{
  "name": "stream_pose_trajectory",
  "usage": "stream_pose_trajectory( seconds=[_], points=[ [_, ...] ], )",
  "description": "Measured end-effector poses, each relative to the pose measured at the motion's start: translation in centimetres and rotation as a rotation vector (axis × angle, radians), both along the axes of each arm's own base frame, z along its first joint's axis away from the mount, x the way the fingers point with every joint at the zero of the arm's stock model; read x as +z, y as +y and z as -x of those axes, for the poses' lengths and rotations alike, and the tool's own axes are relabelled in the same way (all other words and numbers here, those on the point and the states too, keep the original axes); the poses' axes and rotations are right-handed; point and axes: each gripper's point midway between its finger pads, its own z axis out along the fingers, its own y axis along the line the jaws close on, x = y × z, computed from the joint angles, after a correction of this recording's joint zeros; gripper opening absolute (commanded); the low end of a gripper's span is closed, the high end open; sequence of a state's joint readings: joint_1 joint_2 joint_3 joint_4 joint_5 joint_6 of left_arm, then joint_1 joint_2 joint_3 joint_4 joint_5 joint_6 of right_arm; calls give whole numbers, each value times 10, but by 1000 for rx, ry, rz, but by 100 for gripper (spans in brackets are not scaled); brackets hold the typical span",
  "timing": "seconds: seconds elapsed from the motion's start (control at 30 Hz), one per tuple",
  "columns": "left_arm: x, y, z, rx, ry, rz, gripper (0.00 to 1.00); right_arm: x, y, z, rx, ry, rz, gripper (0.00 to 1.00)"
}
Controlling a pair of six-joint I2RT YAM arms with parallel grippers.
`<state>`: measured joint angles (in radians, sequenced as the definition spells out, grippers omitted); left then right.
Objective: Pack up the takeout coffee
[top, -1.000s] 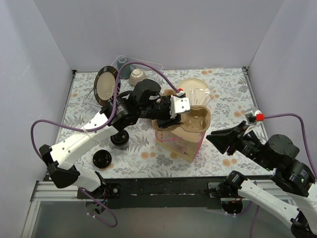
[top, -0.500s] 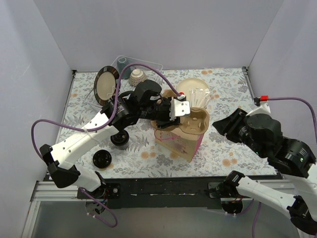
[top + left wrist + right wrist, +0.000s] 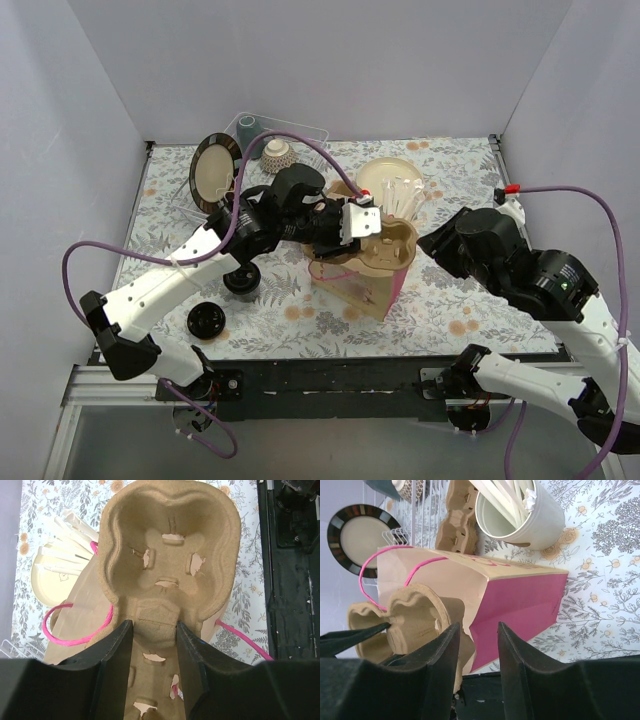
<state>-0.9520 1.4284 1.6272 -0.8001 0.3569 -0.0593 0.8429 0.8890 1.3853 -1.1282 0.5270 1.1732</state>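
The left gripper (image 3: 152, 630) is clamped on the middle ridge of a moulded cup carrier (image 3: 170, 545), one finger on either side. It holds the carrier tilted over the open mouth of the brown-and-pink paper bag (image 3: 520, 605). From where I stand the grip makes sense. That ridge looks like the stiffest part between the wells, so pinching there leaves every well free and should let the carrier slide in end first. The carrier's far end sits at the bag's rim, by the pink handles, but I can't say whether it touches the paper. The wells I can see are empty.

The right gripper (image 3: 476, 632) hangs just beside the bag on the opposite side, jaws apart and holding nothing. I'd guess it is there to steady or spread the bag's wall, since thin paper would likely fold or tip when something is pushed in from one side.

The coffee itself is not in the bag. One black-lidded coffee cup (image 3: 242, 279) stands on the table (image 3: 480, 190) under the left arm, apart from the bag. A black round thing (image 3: 205, 320) lies nearer the front edge, and I can't tell whether it is a cup or a loose lid. So the packing looks to be at an early stage, with the carrier going in first and the cups after. A white tub (image 3: 520, 515) of sticks stands just behind the bag, close enough to be knocked.
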Motion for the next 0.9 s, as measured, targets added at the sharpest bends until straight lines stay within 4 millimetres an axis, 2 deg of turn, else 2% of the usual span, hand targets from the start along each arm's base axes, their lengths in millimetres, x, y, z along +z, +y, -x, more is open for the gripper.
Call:
stream_pose_trajectory(
  seconds=[0.33, 0.63, 0.9],
  points=[
    [-5, 3, 4, -13, -6, -10, 0, 13, -14, -1, -100, -49, -96, 44],
    [-4, 2, 4, -24, -23, -8, 0, -3, 9, -21, -83, -16, -28, 45],
    [-3, 4, 5, -26, -20, -16, 0, -5, 15, -31, -59, -38, 31, 45]
  ],
)
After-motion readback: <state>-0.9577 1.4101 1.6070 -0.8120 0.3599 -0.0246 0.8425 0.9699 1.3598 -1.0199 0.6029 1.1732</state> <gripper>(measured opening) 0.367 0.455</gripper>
